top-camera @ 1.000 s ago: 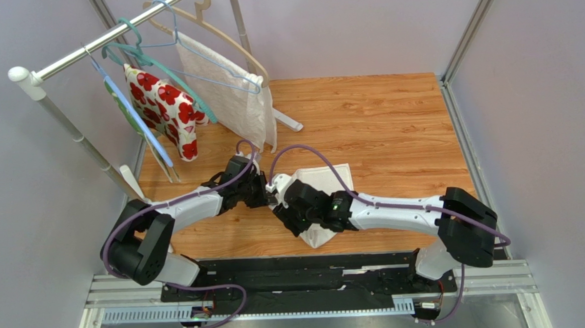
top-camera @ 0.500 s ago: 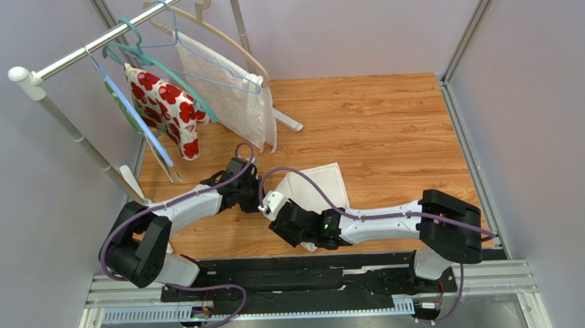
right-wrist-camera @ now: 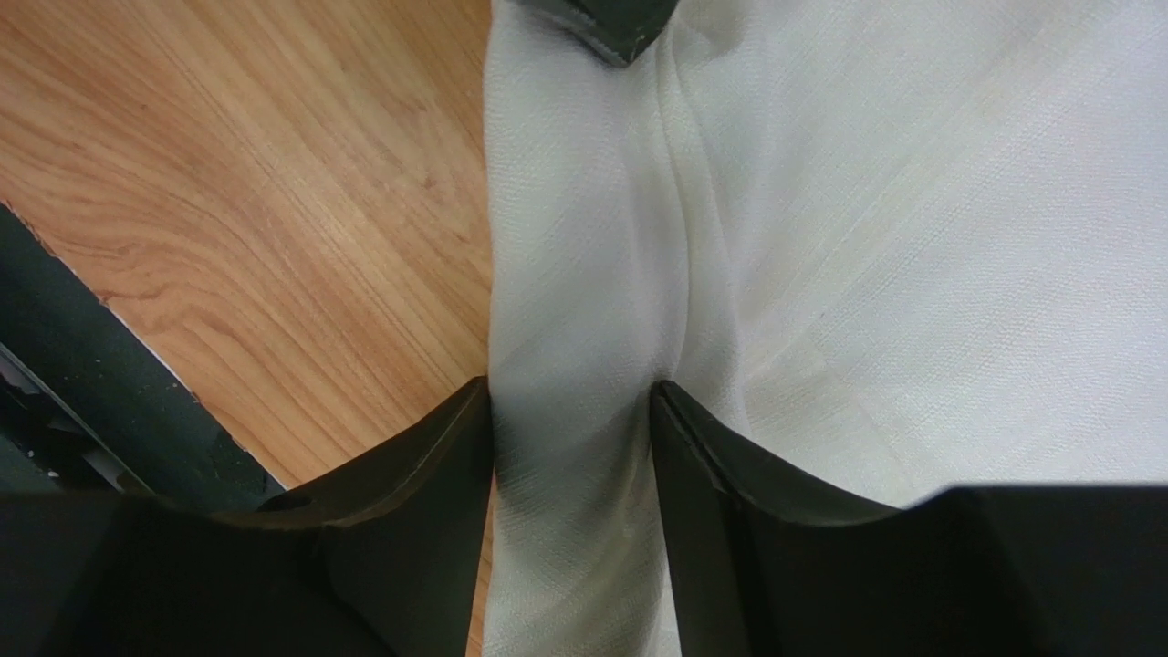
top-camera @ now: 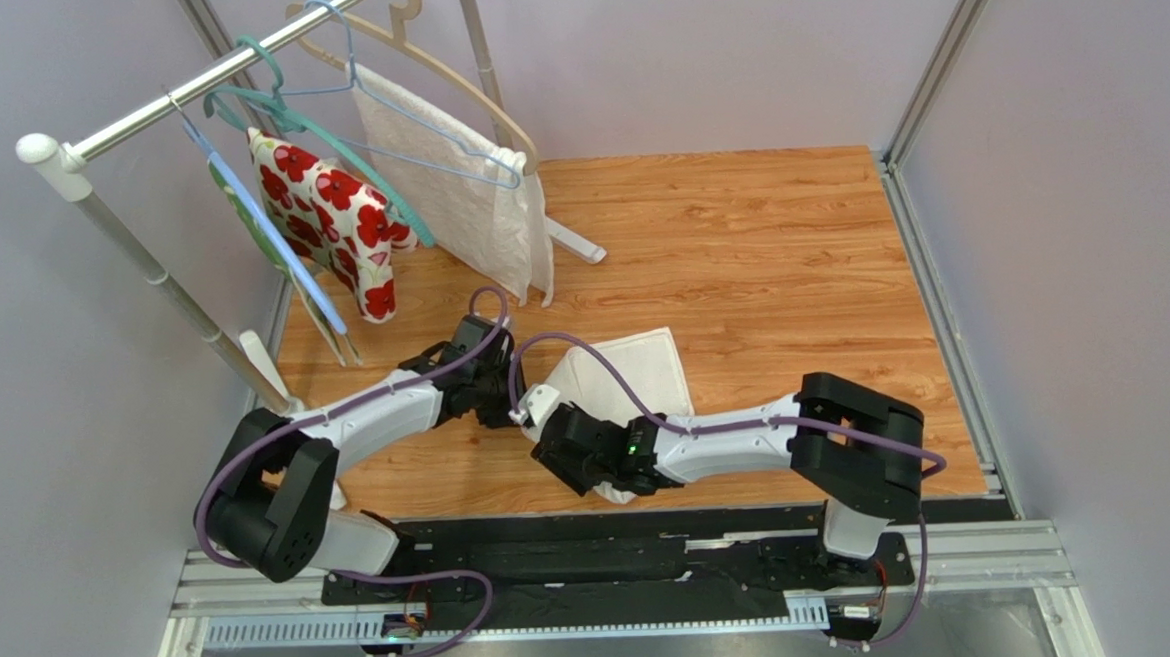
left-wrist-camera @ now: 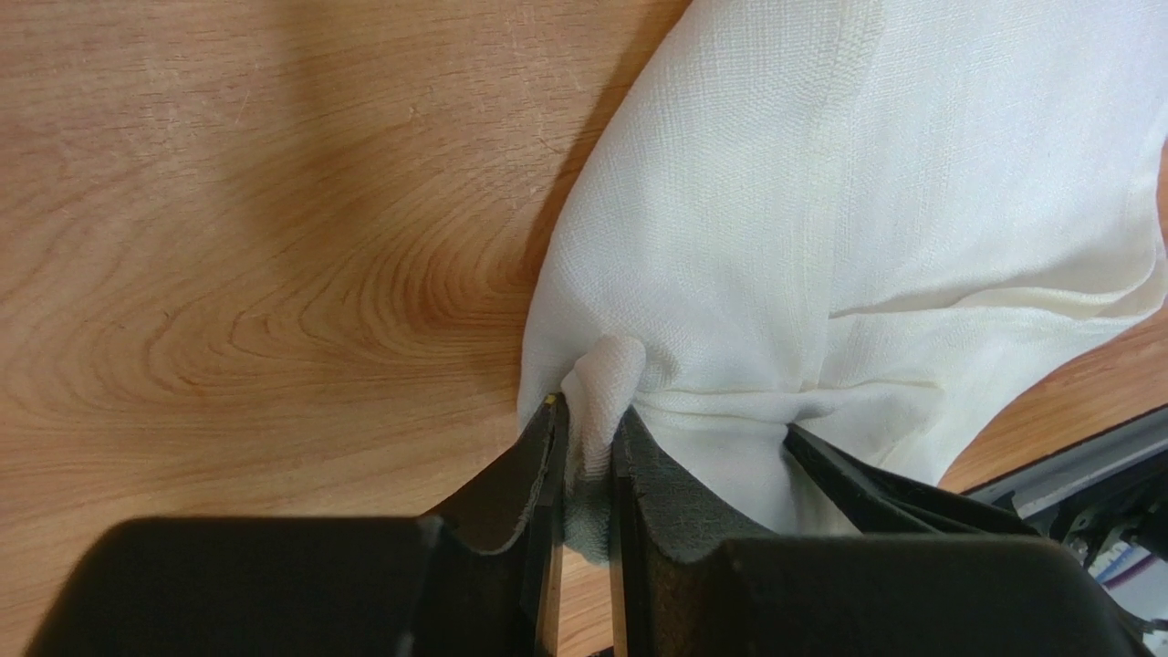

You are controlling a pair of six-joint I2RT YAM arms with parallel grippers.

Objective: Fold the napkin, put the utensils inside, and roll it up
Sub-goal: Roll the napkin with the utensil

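Observation:
The off-white napkin (top-camera: 631, 374) lies partly folded on the wooden table (top-camera: 783, 258), between the two arms. My left gripper (top-camera: 514, 405) is shut on a bunched corner of the napkin (left-wrist-camera: 850, 205), and the cloth puffs up between its fingertips (left-wrist-camera: 590, 411). My right gripper (top-camera: 545, 430) sits close beside it, closing on a thick folded edge of the napkin (right-wrist-camera: 891, 205); cloth fills the gap between its jaws (right-wrist-camera: 572, 400). The left gripper's tip (right-wrist-camera: 614, 25) shows at the top of the right wrist view. The utensils are out of view.
A clothes rack (top-camera: 202, 86) stands at the back left with hangers, a red-flowered cloth (top-camera: 333, 222) and a textured white cloth (top-camera: 463, 185). A black rail (top-camera: 633, 544) runs along the near edge. Grey walls close in both sides.
My right arm has swung left and nearer, its gripper coming down open over the napkin edge. More of the napkin now lies flat behind the arm. The left gripper has kept its hold and place.

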